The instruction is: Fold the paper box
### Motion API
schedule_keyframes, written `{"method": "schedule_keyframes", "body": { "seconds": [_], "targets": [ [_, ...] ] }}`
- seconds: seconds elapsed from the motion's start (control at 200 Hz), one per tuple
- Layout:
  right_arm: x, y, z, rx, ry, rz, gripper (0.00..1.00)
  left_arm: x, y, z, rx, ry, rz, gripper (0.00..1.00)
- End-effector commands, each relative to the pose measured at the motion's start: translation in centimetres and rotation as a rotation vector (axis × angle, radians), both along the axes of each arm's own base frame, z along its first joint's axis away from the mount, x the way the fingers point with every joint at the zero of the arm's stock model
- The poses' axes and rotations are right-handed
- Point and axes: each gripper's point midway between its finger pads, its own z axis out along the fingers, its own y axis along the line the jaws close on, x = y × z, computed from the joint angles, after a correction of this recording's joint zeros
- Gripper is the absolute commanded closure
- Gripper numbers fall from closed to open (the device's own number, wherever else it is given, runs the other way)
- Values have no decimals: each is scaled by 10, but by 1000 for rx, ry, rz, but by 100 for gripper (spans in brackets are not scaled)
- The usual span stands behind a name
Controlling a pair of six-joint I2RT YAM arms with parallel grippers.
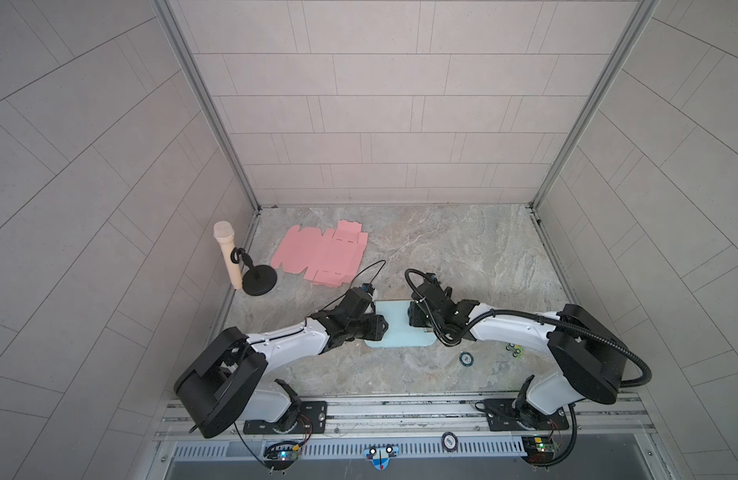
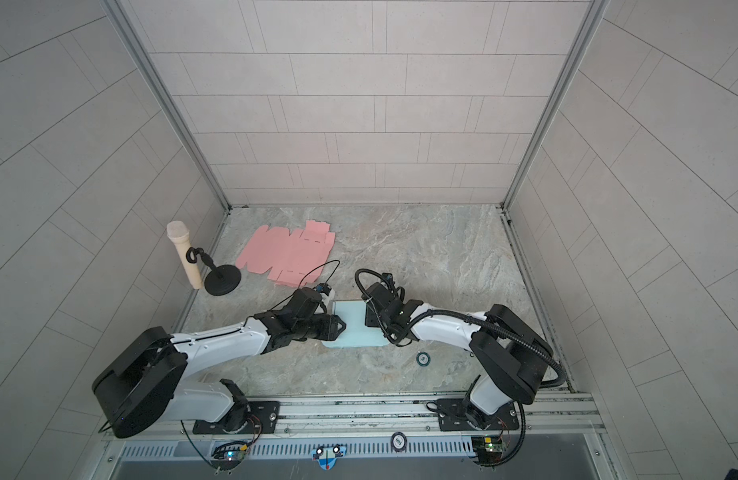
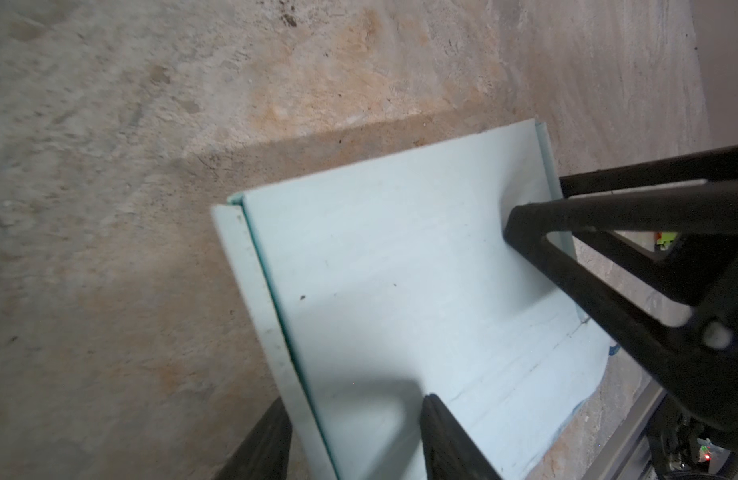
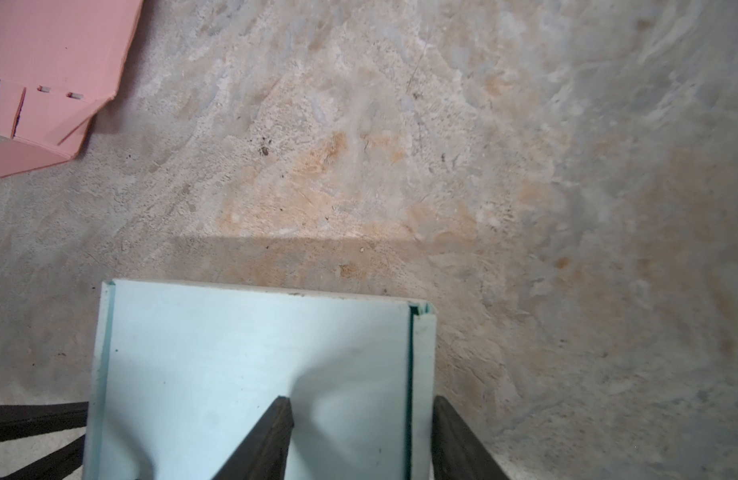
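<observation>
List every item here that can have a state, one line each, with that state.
blue box: partly folded, two sides raised, lid folded down, front flap still out
pink sheet: flat, unfolded
microphone: upright, clipped to its stand
left gripper: open, straddling one raised side of the box
right gripper: open, straddling the opposite raised side

A grey and beige marble-patterned worktop sits inside a three-sided booth. Pale grey tiled walls rise behind the worktop and on both sides of it, the tiles laid in staggered rows. Bare metal posts stand at the worktop's two far corners. A metal rail runs along the worktop's near edge. The light is soft and even, with only faint shadows on the stone.
</observation>
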Motion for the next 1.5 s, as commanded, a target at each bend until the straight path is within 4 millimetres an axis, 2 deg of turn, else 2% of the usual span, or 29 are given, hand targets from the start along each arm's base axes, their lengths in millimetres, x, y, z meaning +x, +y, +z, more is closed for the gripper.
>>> {"method": "schedule_keyframes", "body": {
  "seconds": [0.0, 0.075, 0.15, 0.24, 0.355, 0.461, 0.576, 0.676, 0.851, 1.196, 1.492],
  "targets": [
    [-3, -8, 9, -28, -5, -8, 35, 3, 2, -1, 19, 1, -4, 46],
    [-6, -15, 13, -46, -11, -13, 29, 4, 4, 1, 21, -2, -1, 41],
    [-9, -20, 21, -65, -26, -14, 25, 5, 7, 7, 15, -10, 9, 25],
    [-16, -25, 31, -104, -45, -4, 23, 4, 12, 17, 11, -26, 26, 21],
    [-30, -27, 41, -156, -69, 28, 22, -6, 25, 24, 32, -42, 51, 22],
    [-46, -20, 46, -167, -76, 64, 22, -20, 32, 31, 30, -49, 54, 23],
    [-57, -16, 48, -167, -78, 79, 22, -35, 30, 37, 23, -60, 34, 26],
    [-63, -14, 42, -152, -67, 82, 22, -44, 23, 36, 9, -50, 18, 31],
    [-71, -8, 31, -141, -47, 93, 23, -48, 16, 31, 1, -43, 12, 36],
    [-76, -4, 20, -116, -32, 92, 23, -52, 12, 16, 9, -17, 5, 36],
    [-83, 2, 8, -94, -10, 104, 22, -53, 10, 11, 9, -12, 3, 35]
  ]
}}
